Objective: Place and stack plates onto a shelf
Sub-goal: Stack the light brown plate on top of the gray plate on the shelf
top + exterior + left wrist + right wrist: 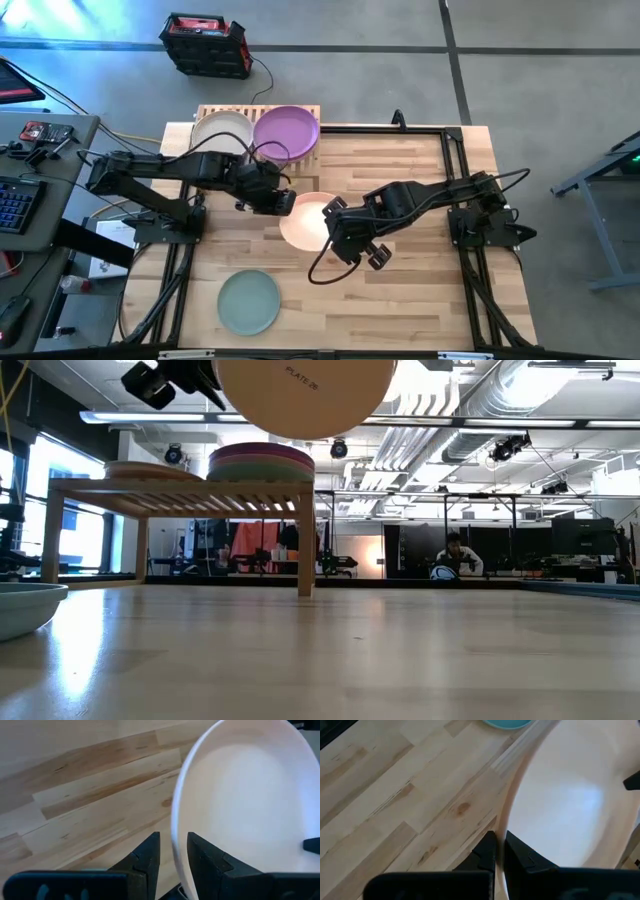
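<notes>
Both arms met over the middle of the tabletop (400, 290), each at the rim of one peach plate (305, 222).

Left end effector (288, 204): at the plate's rim on the side toward the left edge of the tabletop. In the left wrist view its two fingers (145, 862) stood on either side of the rim with a narrow gap around it; whether the pads pressed on the rim could not be told.

Right end effector (335, 212): clenched on the opposite rim of the same plate. In the right wrist view its fingers (487, 852) pinched the rim (502, 827) with almost no gap between them.

Peach plate: held clear of the tabletop. In the low view its underside (300, 390) hung high above the surface, higher than the top of the shelf (180, 490).

Shelf (215, 112): at the far edge of the tabletop, toward the far left corner. A beige plate (220, 132) lay on its left half. A stack topped by a purple plate (286, 132) sat on its right half; the low view showed several plates in that stack (261, 462).

Sage green plate (249, 301): flat on the tabletop near the near edge, left of centre, well apart from both end effectors.
</notes>
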Tool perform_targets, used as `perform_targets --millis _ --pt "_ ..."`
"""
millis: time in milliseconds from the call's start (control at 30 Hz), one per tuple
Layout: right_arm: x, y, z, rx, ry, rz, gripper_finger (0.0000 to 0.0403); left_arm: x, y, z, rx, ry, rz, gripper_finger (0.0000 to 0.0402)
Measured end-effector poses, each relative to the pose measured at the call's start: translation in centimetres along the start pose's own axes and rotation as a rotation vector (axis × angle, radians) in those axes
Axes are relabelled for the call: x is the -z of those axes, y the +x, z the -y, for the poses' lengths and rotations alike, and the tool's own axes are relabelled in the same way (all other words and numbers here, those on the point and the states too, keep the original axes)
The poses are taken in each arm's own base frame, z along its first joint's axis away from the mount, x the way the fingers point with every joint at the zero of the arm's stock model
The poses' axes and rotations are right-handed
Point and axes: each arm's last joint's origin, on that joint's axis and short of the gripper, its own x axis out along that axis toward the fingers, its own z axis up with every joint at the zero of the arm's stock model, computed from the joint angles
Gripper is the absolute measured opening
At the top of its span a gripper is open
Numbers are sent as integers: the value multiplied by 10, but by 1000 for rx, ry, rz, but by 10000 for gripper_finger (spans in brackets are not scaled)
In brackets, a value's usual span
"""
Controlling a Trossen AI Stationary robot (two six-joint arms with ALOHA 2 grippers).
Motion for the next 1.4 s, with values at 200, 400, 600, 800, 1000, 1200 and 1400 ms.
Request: perform_targets --millis 200,400,600,800,1000,1200,1400 --pt "0 0 0 -1 0 -2 0 -1 6 1 -18 10 -6 83" --pt "2 0 -1 -10 -1 -19 0 1 7 1 -17 24 -9 43" --pt "2 0 -1 -8 -1 -18 0 2 7 2 -16 30 -7 6" --pt "2 0 -1 37 -6 -52 0 1 7 1 -22 41 0 4" --pt "3 0 0 47 12 -59 1 1 7 1 -24 52 2 3" --pt "4 0 1 47 85 -62 1 1 7 1 -24 53 5 2" --pt "4 0 0 47 130 -66 46 2 7 1 -28 60 -8 1"
